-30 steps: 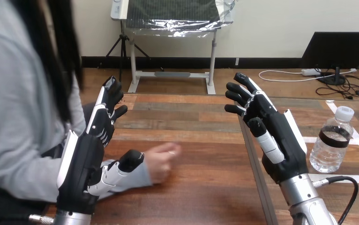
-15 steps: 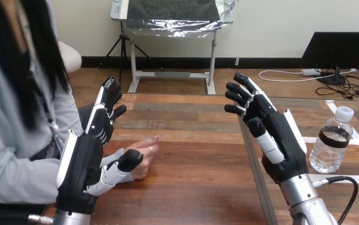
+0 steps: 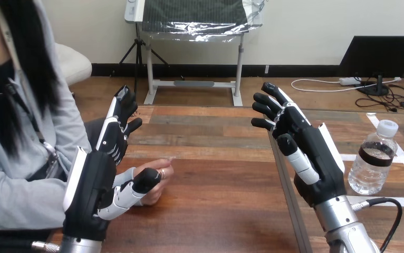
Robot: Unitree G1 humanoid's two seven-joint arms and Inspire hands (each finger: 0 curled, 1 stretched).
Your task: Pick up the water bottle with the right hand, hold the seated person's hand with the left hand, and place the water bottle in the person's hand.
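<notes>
Water bottle upright near right hand

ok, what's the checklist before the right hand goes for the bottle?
1. Bottle upright: ok, the clear plastic water bottle with a white cap stands on the wooden table.
2. Ready to grasp: ok, the right hand is open, fingers relaxed.
3. At the bottle: not ok, the right hand hangs raised to its left, apart from it.
4. Path: ok, nothing lies between them.
5. Hold on the person: not ok, the left hand has straight fingers. Its thumb lies over the person's hand; contact cannot tell.
</notes>
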